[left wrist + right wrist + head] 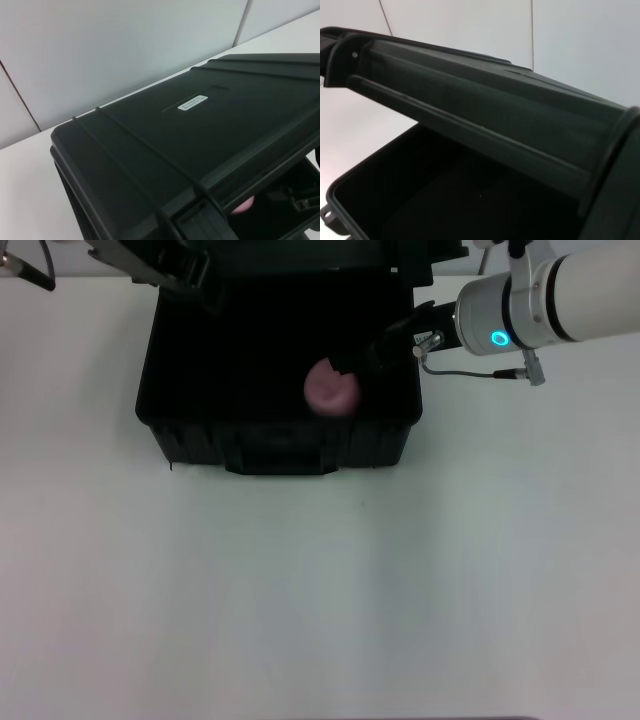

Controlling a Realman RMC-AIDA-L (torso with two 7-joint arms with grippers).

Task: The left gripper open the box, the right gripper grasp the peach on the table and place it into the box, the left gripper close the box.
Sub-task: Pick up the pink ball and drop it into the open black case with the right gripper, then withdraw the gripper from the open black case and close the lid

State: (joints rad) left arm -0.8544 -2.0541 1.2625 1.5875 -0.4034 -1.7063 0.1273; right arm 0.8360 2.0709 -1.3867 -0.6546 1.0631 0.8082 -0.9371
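Observation:
The box (280, 440) stands open at the far middle of the table (320, 590), its lid (200, 125) raised with the white label facing up. The peach (331, 389) is inside the box, right of centre; a pink sliver of the peach (243, 204) shows under the lid's edge. My right gripper (352, 362) reaches down into the box from the right and is above the peach's upper right side. My left gripper (190, 275) is at the lid's far left corner, mostly cut off. The right wrist view shows the dark box interior (445, 200) and the lid's underside.
The white tabletop spreads wide in front of the box and on both sides. The right arm, with its blue-cyan ring (498, 338), crosses above the box's right rim. A pale wall (125, 50) rises behind the table.

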